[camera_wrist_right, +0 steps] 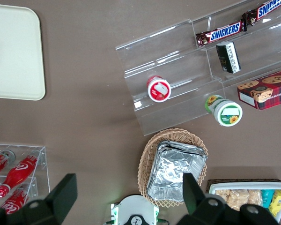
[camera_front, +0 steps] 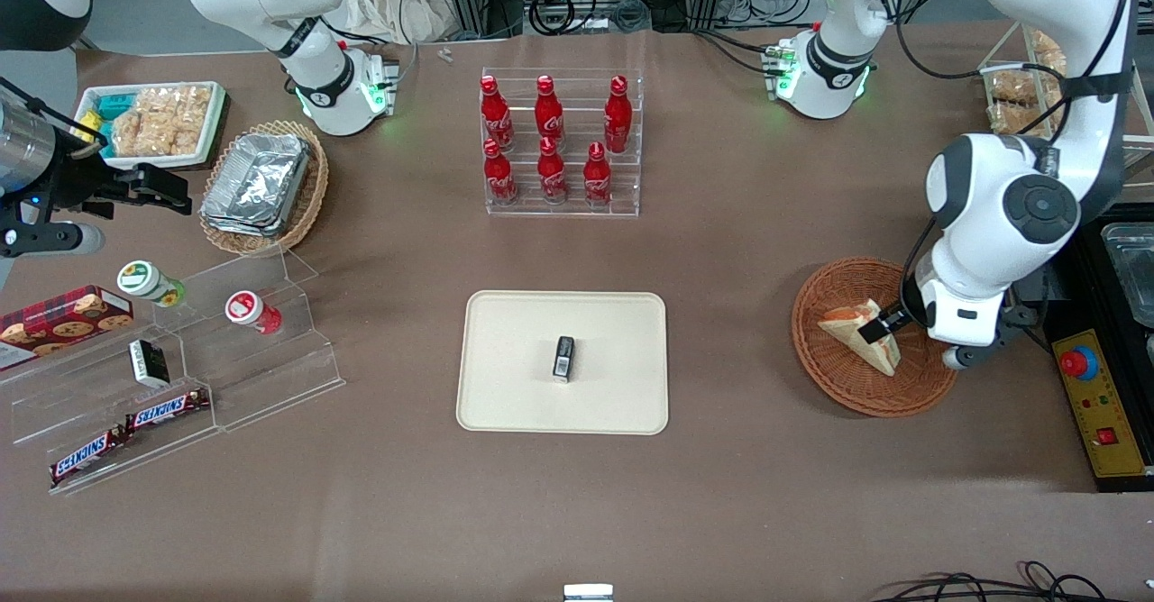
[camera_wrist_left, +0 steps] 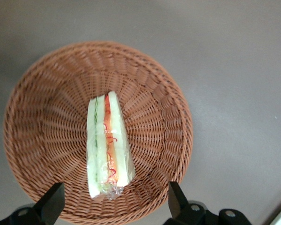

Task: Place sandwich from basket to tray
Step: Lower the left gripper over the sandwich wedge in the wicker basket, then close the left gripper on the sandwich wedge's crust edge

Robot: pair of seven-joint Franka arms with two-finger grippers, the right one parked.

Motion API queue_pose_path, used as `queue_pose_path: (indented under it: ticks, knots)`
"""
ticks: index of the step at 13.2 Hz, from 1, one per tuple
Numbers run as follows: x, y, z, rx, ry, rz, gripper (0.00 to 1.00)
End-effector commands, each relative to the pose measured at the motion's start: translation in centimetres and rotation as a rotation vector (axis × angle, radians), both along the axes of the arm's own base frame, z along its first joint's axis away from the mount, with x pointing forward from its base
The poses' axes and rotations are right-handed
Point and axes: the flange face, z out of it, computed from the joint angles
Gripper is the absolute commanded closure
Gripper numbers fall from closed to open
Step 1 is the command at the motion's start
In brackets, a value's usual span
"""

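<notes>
The sandwich (camera_wrist_left: 107,147) lies in the basket (camera_wrist_left: 47,98), resting on one edge with its filling edge turned up toward my wrist camera. I judge it light, soft and easily crushed, and the clear wrap will likely be slippery and may crinkle under the pads. The sound hold is across the two bread faces near the thick end, closing only until the wrap stops sliding; pinching the thin tip would deform it. My hand (camera_wrist_left: 112,206) is released, fingers (camera_wrist_left: 51,204) spread wide to either side of the wedge and well above it, nothing gripped. The basket sits toward the working arm's end of the table (camera_front: 766,458). The tray (camera_front: 505,404) lies well apart at mid-table, with a small dark box (camera_front: 563,357) on it to avoid.
</notes>
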Motion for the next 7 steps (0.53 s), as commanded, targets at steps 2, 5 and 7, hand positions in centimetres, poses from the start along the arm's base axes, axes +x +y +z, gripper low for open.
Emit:
queue_pose_path:
  ticks: [2,5,7]
  knots:
    - [-2.1,1.3,-3.3,-0.026,-0.029,0.144,0.0]
    - [-1.9,2.8,-6.8,-0.041,-0.034,0.236,0.0]
    - [-1.7,3.0,-8.1,-0.052,-0.044,0.286,0.0]
